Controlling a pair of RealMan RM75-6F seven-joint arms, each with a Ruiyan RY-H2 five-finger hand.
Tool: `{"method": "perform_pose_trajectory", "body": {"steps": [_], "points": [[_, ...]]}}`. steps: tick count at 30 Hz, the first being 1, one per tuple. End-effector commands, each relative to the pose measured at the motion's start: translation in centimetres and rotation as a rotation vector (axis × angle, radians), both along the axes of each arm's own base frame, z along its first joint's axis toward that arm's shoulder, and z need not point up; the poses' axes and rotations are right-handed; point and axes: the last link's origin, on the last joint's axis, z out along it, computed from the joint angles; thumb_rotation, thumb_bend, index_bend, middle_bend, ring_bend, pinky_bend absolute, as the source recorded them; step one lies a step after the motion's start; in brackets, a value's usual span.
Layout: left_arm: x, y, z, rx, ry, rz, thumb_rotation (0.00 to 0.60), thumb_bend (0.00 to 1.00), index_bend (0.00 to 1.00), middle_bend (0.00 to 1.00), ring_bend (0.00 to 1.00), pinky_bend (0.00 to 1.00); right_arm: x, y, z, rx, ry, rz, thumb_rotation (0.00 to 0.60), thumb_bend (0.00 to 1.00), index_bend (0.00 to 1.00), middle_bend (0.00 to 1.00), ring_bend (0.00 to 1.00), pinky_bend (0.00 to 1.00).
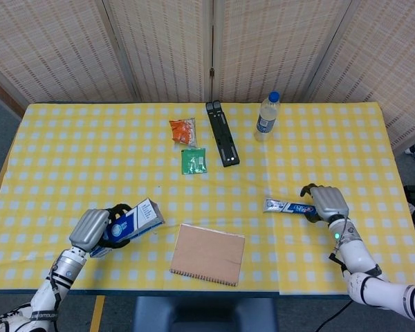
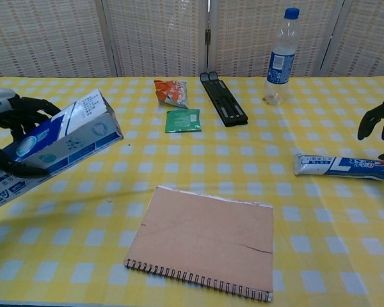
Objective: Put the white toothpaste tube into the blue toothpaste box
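Observation:
The white toothpaste tube [image 1: 289,206] [image 2: 341,165] lies flat on the yellow checked table [image 1: 69,159], right of centre, with its cap end pointing right. My right hand [image 1: 326,203] [image 2: 379,121] hovers over that cap end with its fingers spread and curved downward; nothing is in its grasp. The blue toothpaste box [image 1: 135,220] [image 2: 67,134] is lifted off the table at the front left and tilted. My left hand [image 1: 95,231] [image 2: 9,118] grips the box around its rear part, and the box's end face points toward the table's middle.
A brown spiral notebook [image 1: 208,254] [image 2: 206,238] lies at the front centre between the box and the tube. Further back are a green sachet [image 1: 194,160], an orange snack packet [image 1: 183,130], a long black case [image 1: 222,133] and an upright water bottle [image 1: 267,116].

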Motion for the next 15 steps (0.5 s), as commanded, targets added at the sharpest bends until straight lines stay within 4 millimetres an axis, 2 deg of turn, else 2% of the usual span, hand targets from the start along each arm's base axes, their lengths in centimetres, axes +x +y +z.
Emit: {"method": "perform_pose_trajectory", "body": {"steps": [1,7,15], "points": [[-0.1,0.0,0.0,-0.003,-0.001,-0.003,0.6,0.21,0.34,0.53,0.55,0.59,-0.4,-0.2,-0.7,-0.008,0.03,0.008,0.6,0.36,0.35,0.26,0.3,0.3],[-0.3,0.2,0.2,-0.015,-0.009,-0.002,0.6,0.21,0.34,0.53,0.55,0.58,-1.1,-0.3,-2.2,-0.04,0.077,0.015,0.6,0.36,0.35,0.27,0.3,0.3],[-0.8,0.4,0.7,-0.017,-0.02,0.001,0.6,0.21,0.34,0.53,0.55,0.58,-0.8,-0.6,-4.0,-0.027,0.101,0.002,0.6,0.36,0.35,0.27,0.3,0.3]]}}
